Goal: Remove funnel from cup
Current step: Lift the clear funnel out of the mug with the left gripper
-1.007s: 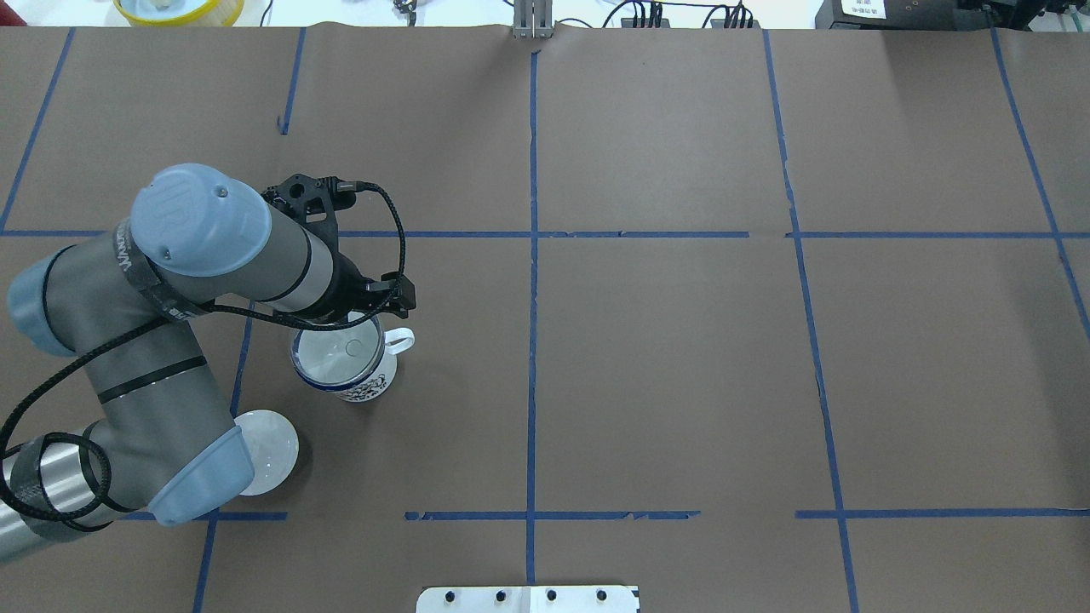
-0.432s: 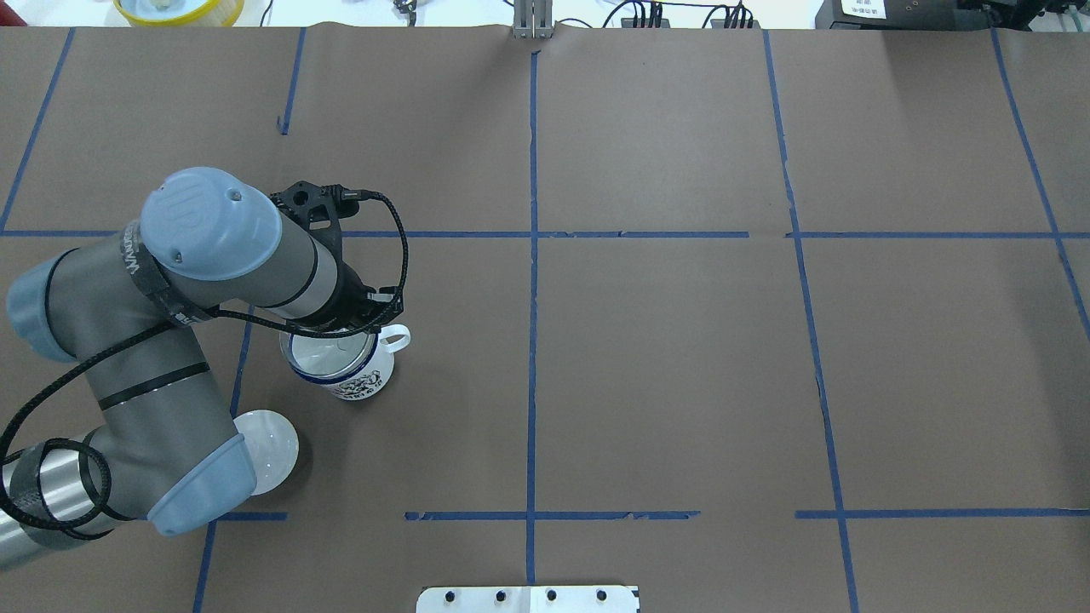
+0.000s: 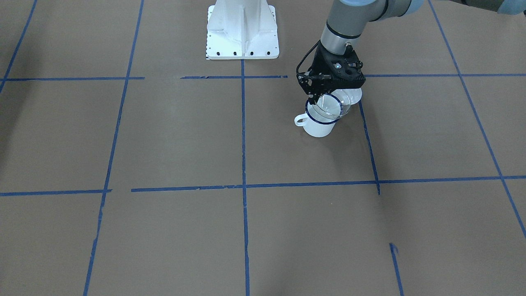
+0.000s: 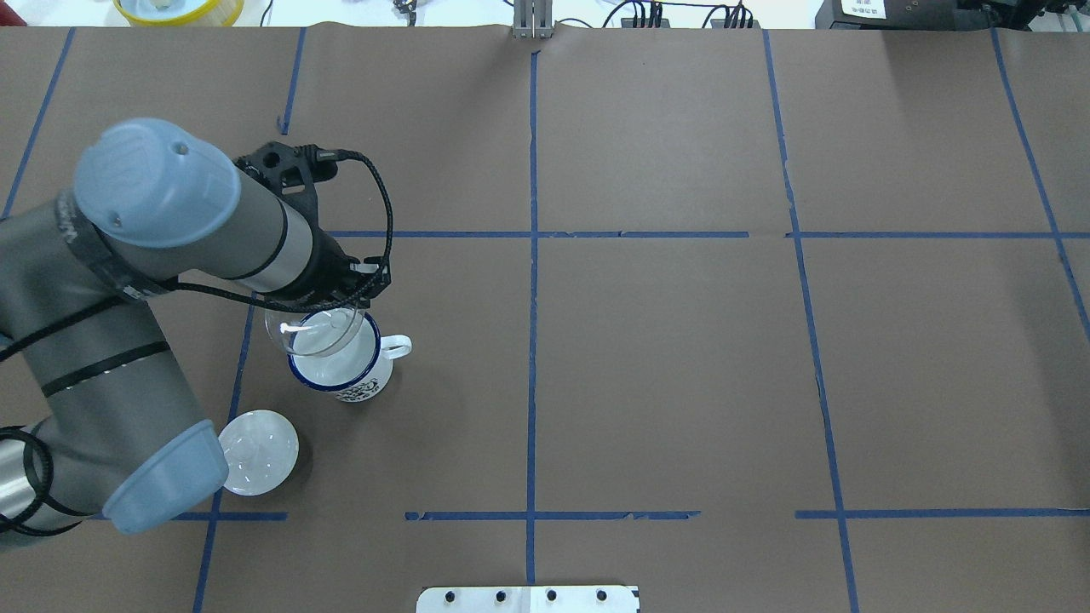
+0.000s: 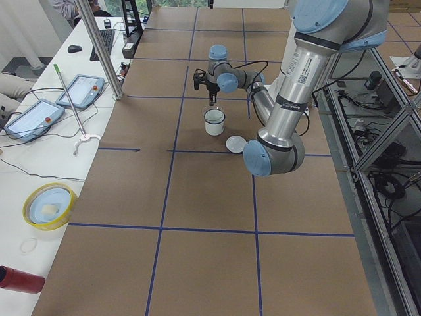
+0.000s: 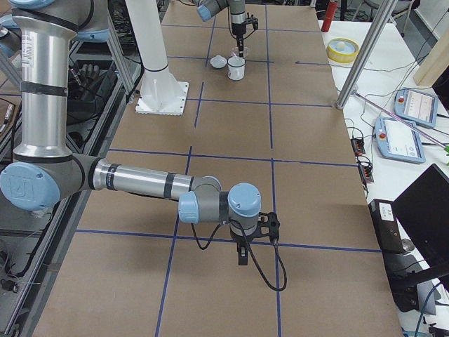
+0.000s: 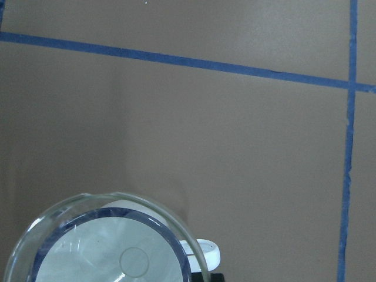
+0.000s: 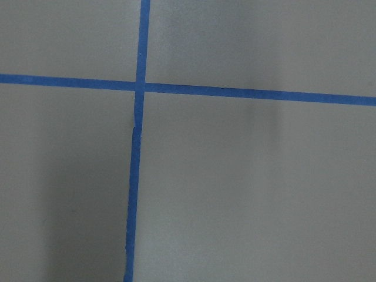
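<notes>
The cup [image 4: 341, 370], a white mug with a dark blue rim, stands on the brown table; it also shows in the front view [image 3: 318, 126]. The clear funnel [image 4: 311, 332] hangs tilted just above the cup's mouth, offset toward the robot's left [image 3: 332, 106]. My left gripper [image 3: 318, 98] is shut on the funnel's rim. In the left wrist view the funnel [image 7: 167, 214] overlaps the cup's handle [image 7: 207, 252]. I cannot tell whether the spout is clear of the cup. My right gripper [image 6: 242, 256] hovers low over bare table far away; I cannot tell its state.
A small white domed lid [image 4: 258, 452] lies on the table near the cup, on the robot's side. The robot's white base plate [image 3: 242, 28] stands at the table's edge. Blue tape lines cross the brown table [image 4: 681, 366].
My left gripper has risen, lifting the funnel up from inside the cup. The cup stays on the table. The lid has not moved.
</notes>
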Robot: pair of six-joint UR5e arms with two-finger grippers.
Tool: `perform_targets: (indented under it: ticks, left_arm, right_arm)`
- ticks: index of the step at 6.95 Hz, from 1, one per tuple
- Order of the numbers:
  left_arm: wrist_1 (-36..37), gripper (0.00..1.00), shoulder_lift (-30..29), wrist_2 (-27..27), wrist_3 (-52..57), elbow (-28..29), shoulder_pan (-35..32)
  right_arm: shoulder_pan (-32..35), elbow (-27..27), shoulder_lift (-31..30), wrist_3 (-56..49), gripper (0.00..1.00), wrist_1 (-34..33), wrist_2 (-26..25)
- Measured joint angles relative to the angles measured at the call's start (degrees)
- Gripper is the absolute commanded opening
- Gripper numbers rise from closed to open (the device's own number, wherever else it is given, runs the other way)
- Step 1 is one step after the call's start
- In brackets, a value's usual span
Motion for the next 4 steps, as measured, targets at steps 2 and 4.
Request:
perform_targets:
  ticks: [2,4]
  left_arm:
    - [2.71,0.0,-2.59,1.61,-5.57,-2.02,-3.72]
    - [-8.85,0.0,-3.62,10.98,-20.05,3.89,-4.66]
  right_arm:
    - [0.0,0.0,0.0,0.0,1.0,0.0,0.0]
    - [0.0,0.0,0.0,0.0,1.0,0.0,0.0]
